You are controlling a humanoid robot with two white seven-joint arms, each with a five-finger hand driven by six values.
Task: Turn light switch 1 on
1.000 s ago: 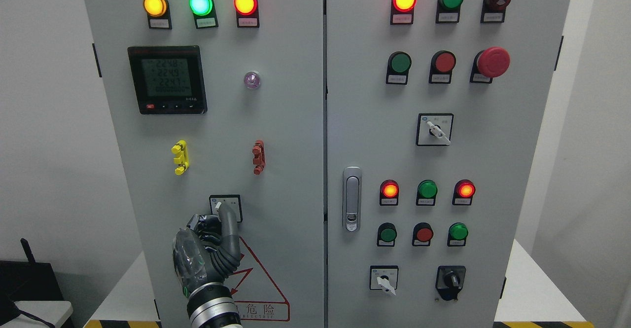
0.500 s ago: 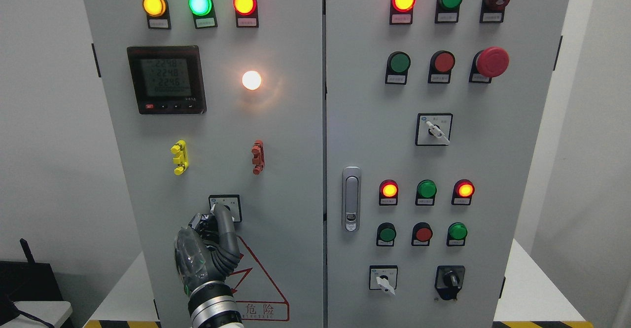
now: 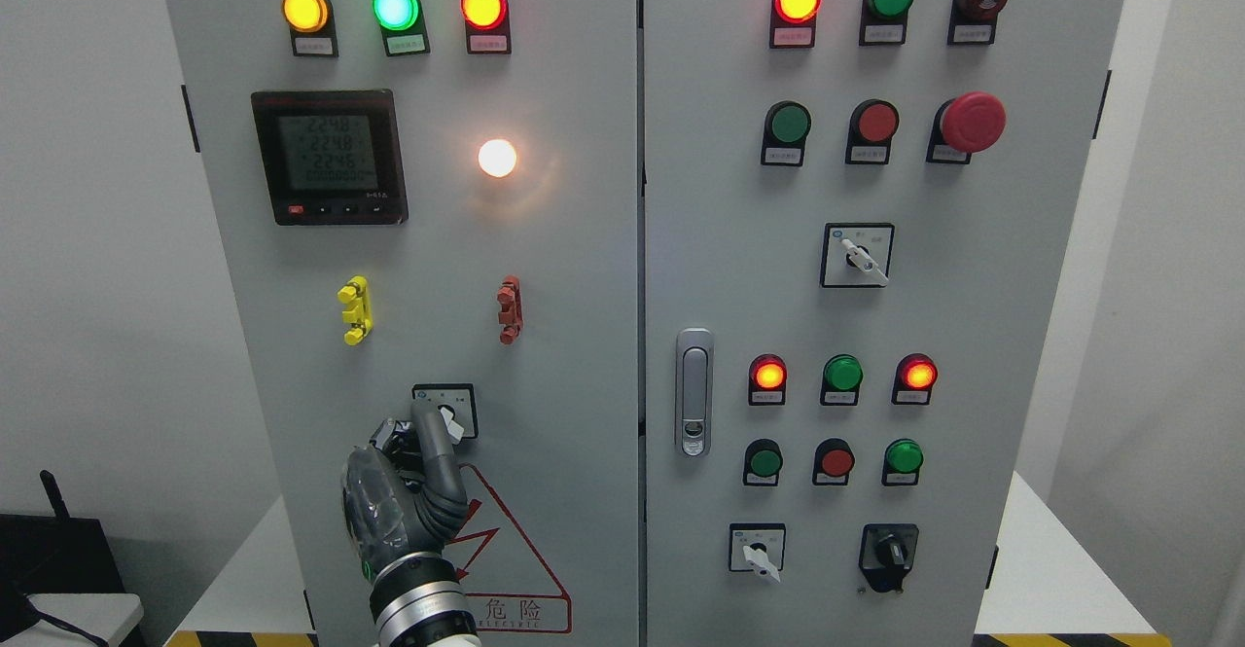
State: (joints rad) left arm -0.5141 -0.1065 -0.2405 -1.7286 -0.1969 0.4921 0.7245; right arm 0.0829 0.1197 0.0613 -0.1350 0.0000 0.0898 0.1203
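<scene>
Left hand (image 3: 409,491) up from the bottom edge, against the lower part of the left cabinet door (image 3: 574,268). One finger (image 3: 434,448) extended upward, tip at the left edge of the rotary switch (image 3: 445,410); other fingers curled into the palm, gripping nothing. Whether the fingertip actually touches the knob: hard to tell. Wrist cut off by the bottom edge.

Lower left corner of the switch plate hidden behind the finger. White knob lever pointing down and to the right, long axis diagonal. Small labels on the plate too small to read.

Directly below the switch, a red triangular warning sign (image 3: 515,559), its left part covered by the hand. Above the switch, a yellow clip (image 3: 355,310) and a red-brown clip (image 3: 509,309), well apart from each other. Higher up, a round lamp (image 3: 497,158) glowing bright white, casting a warm halo on the door, beside a digital meter (image 3: 329,158) with lit figures. Along the top, three lit indicators: amber, green, red.

On the right door (image 3: 973,336), a latch handle (image 3: 693,392), rows of red and green buttons, a red mushroom button (image 3: 973,123), and three more selector switches, all well apart from the hand.
</scene>
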